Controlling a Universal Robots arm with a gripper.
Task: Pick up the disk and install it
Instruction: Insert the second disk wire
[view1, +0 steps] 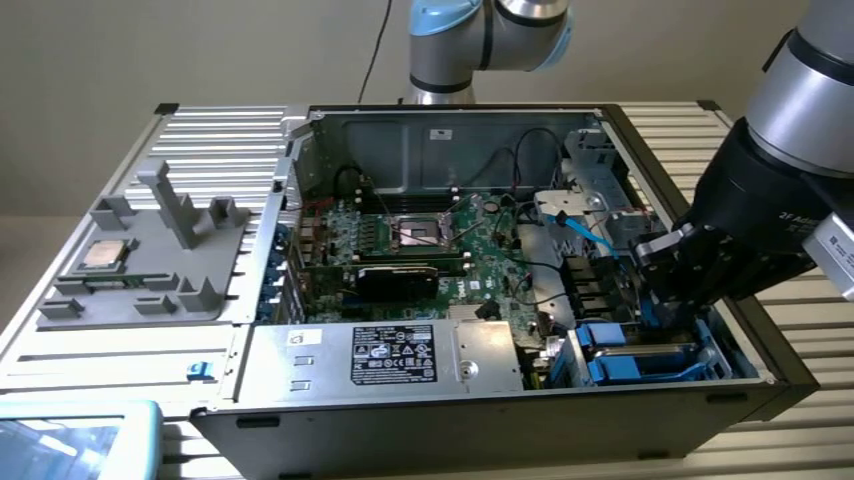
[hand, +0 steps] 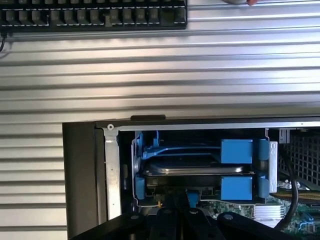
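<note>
The disk is a flat silver-grey drive lying in its blue carrier frame, inside the drive bay at the corner of the open computer case. In the exterior view the disk's blue carrier sits low in the case's near right corner. My gripper reaches down into that bay from the exterior view's right. In the wrist view my gripper is shut, its black fingertips pressed together right at the disk's near edge beside a small blue tab. Nothing shows between the fingers.
The motherboard fills the middle of the case, with a silver box with a black label at the front. Blue cables run beside the bay. A grey fixture holding a CPU chip stands on the slatted table. A keyboard lies beyond the case.
</note>
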